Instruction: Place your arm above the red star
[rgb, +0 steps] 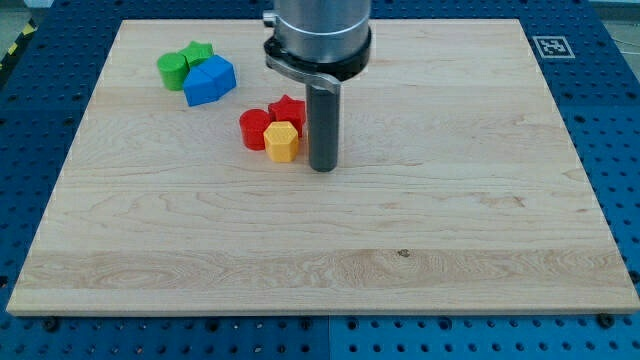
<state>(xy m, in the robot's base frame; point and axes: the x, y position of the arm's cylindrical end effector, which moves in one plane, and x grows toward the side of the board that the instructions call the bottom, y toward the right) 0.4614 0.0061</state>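
The red star (288, 109) lies on the wooden board (420, 230), left of the board's middle near the view's top. A red round block (254, 129) touches its left side and a yellow hexagon block (281, 142) sits just below it. My tip (322, 166) stands on the board just right of the yellow hexagon and a little below-right of the red star, very close to both. The rod (323, 125) rises just right of the star's right edge.
A blue block (208, 81), a green round block (173, 70) and a green star-like block (199, 52) cluster at the view's upper left. A black-and-white marker tag (549, 46) sits at the board's upper right corner. Blue perforated table surrounds the board.
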